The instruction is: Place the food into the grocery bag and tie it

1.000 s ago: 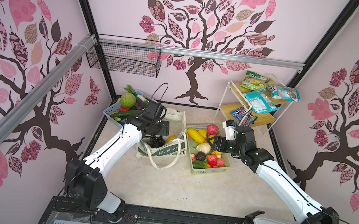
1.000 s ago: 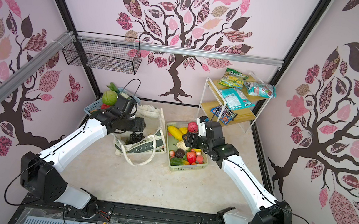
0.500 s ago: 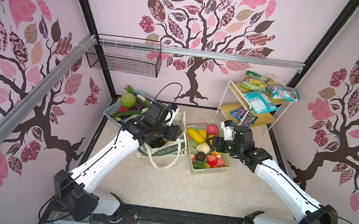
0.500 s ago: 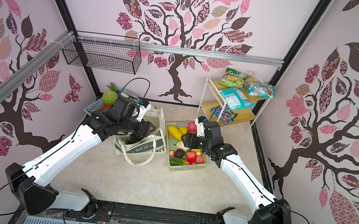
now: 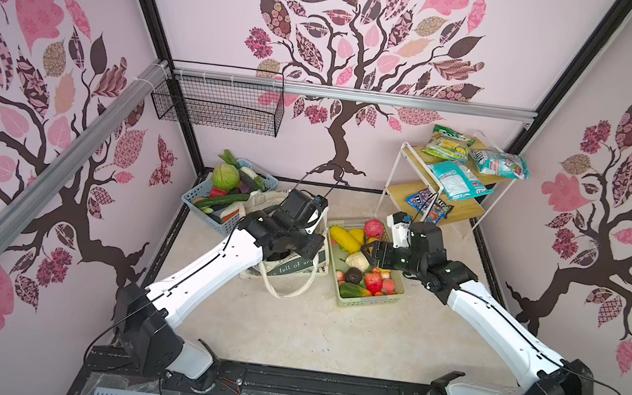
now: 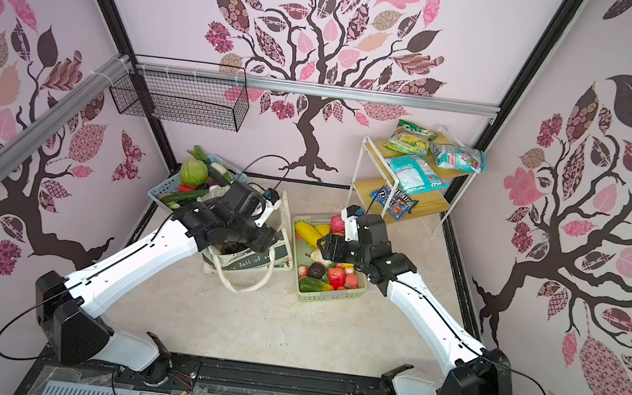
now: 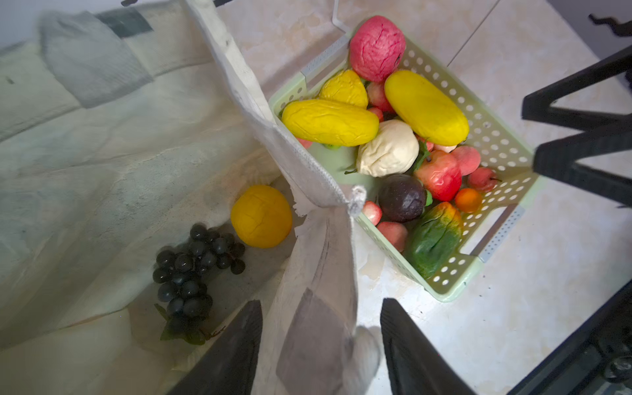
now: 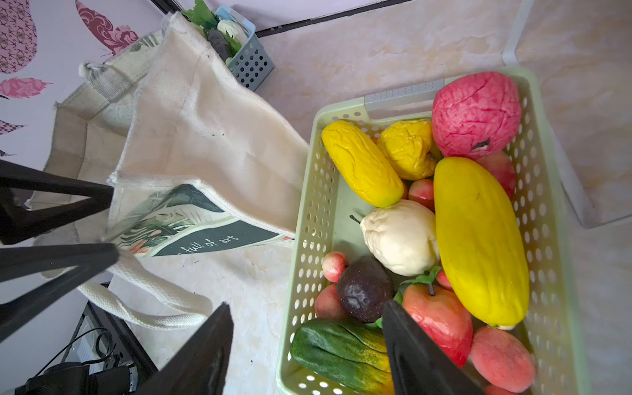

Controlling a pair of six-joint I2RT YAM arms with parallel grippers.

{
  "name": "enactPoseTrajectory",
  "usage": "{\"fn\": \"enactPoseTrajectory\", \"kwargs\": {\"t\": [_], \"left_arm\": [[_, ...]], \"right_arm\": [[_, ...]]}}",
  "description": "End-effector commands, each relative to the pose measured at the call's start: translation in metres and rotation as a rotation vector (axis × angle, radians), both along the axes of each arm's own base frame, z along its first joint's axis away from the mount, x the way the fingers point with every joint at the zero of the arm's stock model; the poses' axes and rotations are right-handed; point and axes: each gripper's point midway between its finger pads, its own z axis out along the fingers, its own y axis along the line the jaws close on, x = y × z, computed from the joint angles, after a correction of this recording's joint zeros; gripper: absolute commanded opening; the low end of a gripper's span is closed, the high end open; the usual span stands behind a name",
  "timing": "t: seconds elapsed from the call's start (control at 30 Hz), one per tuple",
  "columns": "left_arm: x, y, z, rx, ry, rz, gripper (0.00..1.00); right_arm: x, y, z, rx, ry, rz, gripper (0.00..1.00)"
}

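Note:
The cream grocery bag [image 5: 296, 265] [image 6: 255, 260] lies open on the floor between two baskets. Inside it lie an orange [image 7: 261, 216] and a dark grape bunch [image 7: 191, 270]. My left gripper [image 7: 321, 304] [image 8: 114, 222] is open and straddles the bag's wall [image 7: 318, 239] at its rim, one finger inside and one outside. More food fills the pale-green basket [image 8: 304, 212]: a red bumpy fruit [image 8: 475, 114], yellow fruits [image 8: 478, 239], a dark plum [image 8: 364, 289] and a green-orange papaya [image 8: 338, 352]. My right gripper [image 8: 306, 306] [image 5: 371, 252] hangs open and empty over that basket.
A blue basket [image 5: 200, 203] with a green cabbage [image 5: 226, 176] and cucumbers stands behind the bag at the left. A white-framed shelf [image 5: 393, 176] holding snack packets [image 5: 459, 179] stands at the back right. A wire basket [image 5: 218, 105] hangs on the back rail.
My left arm has swung right and toward the front, bringing its gripper onto the bag's rim beside the pale-green basket, and its jaws have narrowed. The right gripper has hardly moved.

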Motion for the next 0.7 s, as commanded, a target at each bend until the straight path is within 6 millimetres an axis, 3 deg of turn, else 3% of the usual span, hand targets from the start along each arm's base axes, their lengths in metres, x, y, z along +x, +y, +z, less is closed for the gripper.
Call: {"fn": "enactPoseTrajectory", "kwargs": {"t": [0.0, 0.37, 0.5, 0.67], "left_arm": [[0.008, 0.000, 0.007, 0.029, -0.026, 0.022, 0.56], [0.028, 0.004, -0.009, 0.034, 0.009, 0.196, 0.31], [0.036, 0.007, -0.010, 0.018, 0.008, 0.283, 0.16], [0.044, 0.011, -0.008, -0.038, 0.012, 0.375, 0.12]], "right_arm": [[0.002, 0.001, -0.006, -0.010, 0.011, -0.006, 0.72], [0.000, 0.000, -0.011, -0.015, 0.018, -0.006, 0.72], [-0.001, -0.001, -0.011, -0.015, 0.018, -0.006, 0.72], [-0.002, -0.001, -0.016, -0.017, 0.023, -0.006, 0.72]]}}
